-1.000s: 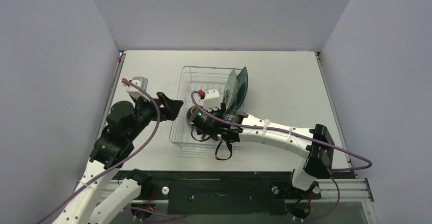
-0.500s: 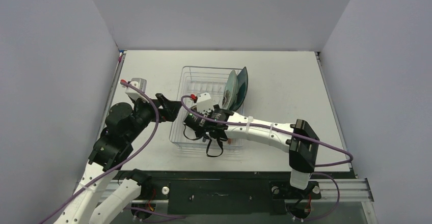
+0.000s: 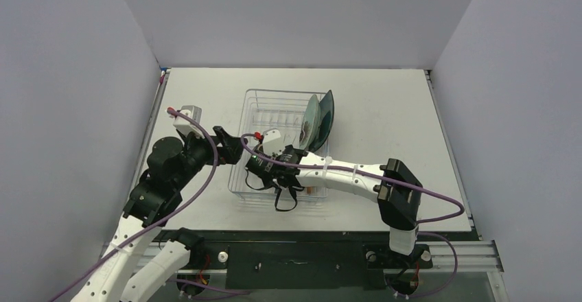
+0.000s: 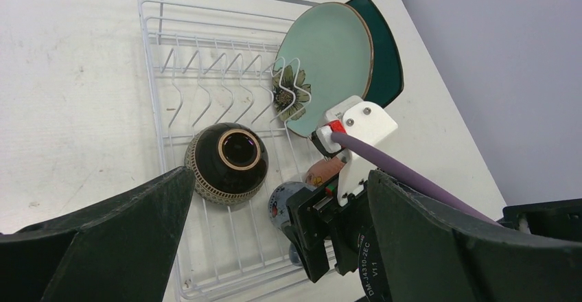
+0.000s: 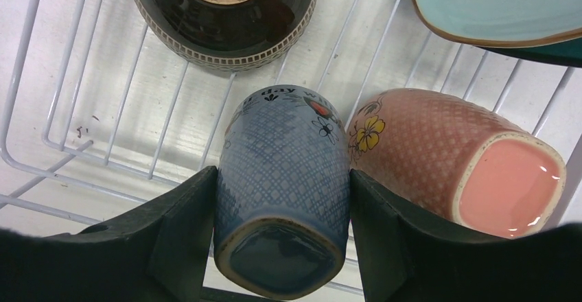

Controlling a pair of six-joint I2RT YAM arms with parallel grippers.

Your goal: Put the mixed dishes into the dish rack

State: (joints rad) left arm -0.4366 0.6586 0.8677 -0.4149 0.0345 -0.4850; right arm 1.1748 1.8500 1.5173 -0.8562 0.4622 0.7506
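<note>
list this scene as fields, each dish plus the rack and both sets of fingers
rack: wire basket with prongs
round plate: leaning in the prongs
dark plate: right behind round plate
bowl: upside down in rack
pink mug: on its side in rack
blue mug: on its side beside pink mug
right fingers: shut on blue mug
left fingers: open, empty

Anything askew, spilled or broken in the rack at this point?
Nothing spilled or broken. Both mugs are on their sides in the dish rack: the salmon-orange mug loose, the grey-blue mug clamped in the right gripper. The brown bowl sits upside down, foot ring up.
</note>
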